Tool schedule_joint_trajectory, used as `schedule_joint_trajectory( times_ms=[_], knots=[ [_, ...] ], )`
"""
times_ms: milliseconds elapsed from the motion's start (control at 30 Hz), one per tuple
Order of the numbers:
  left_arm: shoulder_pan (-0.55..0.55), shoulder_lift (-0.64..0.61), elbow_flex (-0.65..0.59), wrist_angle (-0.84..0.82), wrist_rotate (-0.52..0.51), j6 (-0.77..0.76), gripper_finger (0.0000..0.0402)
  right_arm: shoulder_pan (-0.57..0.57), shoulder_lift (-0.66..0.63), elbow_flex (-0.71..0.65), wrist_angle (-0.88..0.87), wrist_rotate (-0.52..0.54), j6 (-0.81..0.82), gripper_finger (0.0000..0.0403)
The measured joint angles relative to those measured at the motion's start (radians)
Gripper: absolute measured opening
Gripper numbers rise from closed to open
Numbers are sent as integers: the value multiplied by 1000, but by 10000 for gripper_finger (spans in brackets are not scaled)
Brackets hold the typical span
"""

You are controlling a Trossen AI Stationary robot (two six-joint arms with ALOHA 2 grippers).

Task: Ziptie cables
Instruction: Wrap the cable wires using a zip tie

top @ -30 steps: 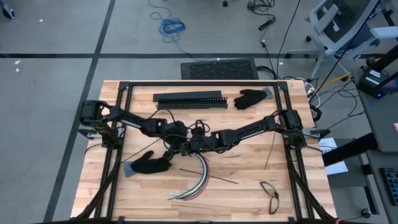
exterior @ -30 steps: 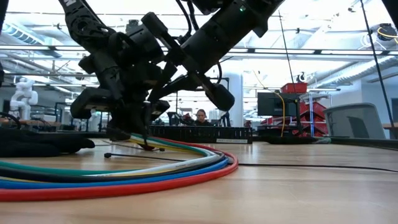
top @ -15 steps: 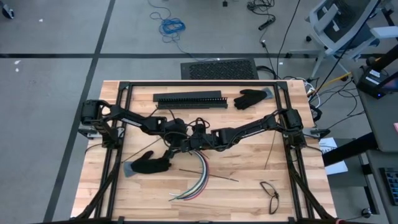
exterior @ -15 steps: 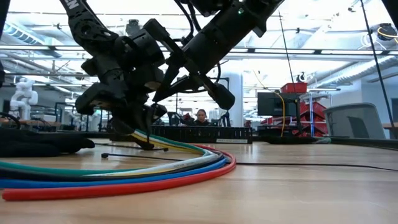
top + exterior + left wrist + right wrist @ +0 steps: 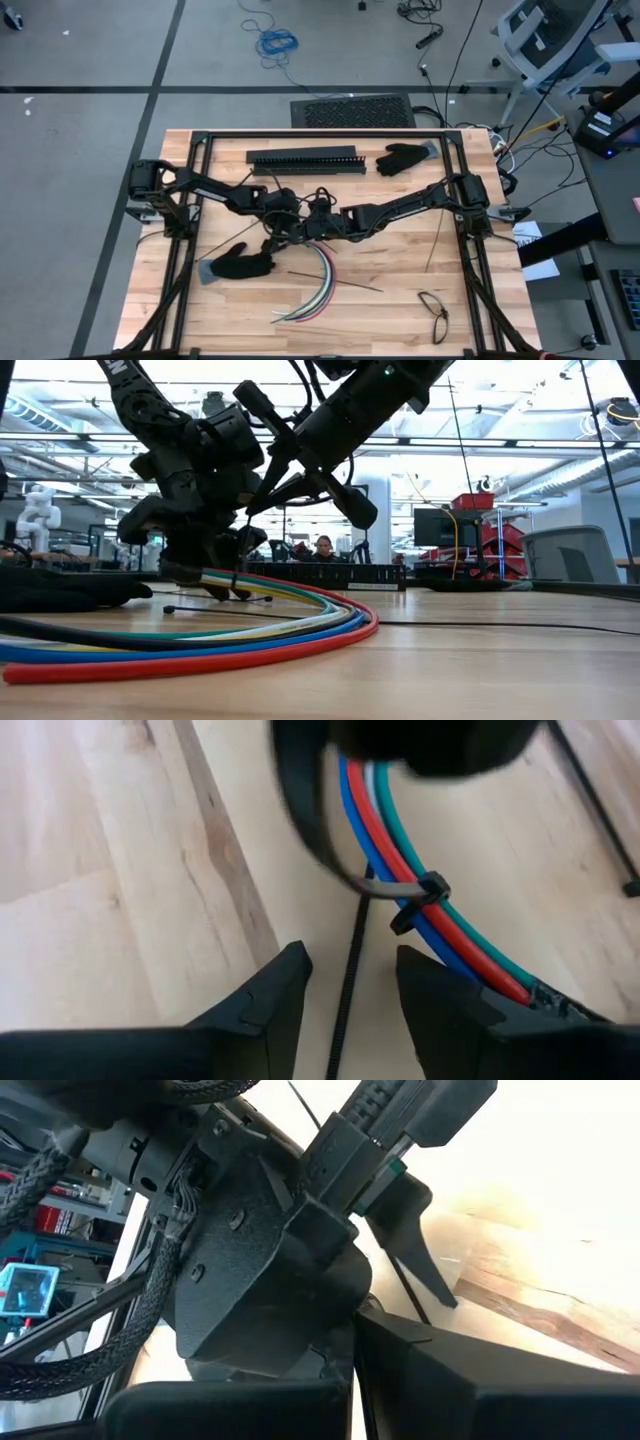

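- Fingers (image 5: 270, 995) of the left gripper (image 5: 350, 990) are seen narrowly parted, astride a thin black strip (image 5: 348, 990) without gripping it; the right gripper (image 5: 312, 232) is closed, just beside the left at the table's middle.
- Table (image 5: 400, 300): pale wooden planks, framed by black rails; a slotted black bar (image 5: 305, 160) and a black glove (image 5: 403, 157) are placed at the far side, a second glove (image 5: 240, 264) near the left.
- Room: grey floor, a seated person (image 5: 323, 548) beyond the table.
- Cables (image 5: 318, 285): bundled in a curved arc, coloured red, blue, white and green, cinched by a black tie (image 5: 420, 898) below the grippers.
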Motion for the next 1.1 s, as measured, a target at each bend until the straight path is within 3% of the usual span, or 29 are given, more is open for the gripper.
schedule_joint_trajectory(
  times_ms=[533, 733, 967, 1100],
  knots=[
    [52, -62, -2, -25, -74, -5, 149, -1, -8, 5, -44, -21, -28, 0],
    [59, -76, -3, -22, -85, 71, 148, 0, -8, 5, -44, -31, -32, 0],
    [61, -77, -3, 32, -236, 150, 135, 1, -8, 5, -48, -36, -33, 0],
    [72, -76, -3, 47, -243, 149, 130, 2, -7, 4, -49, -40, -32, 0]
  ],
)
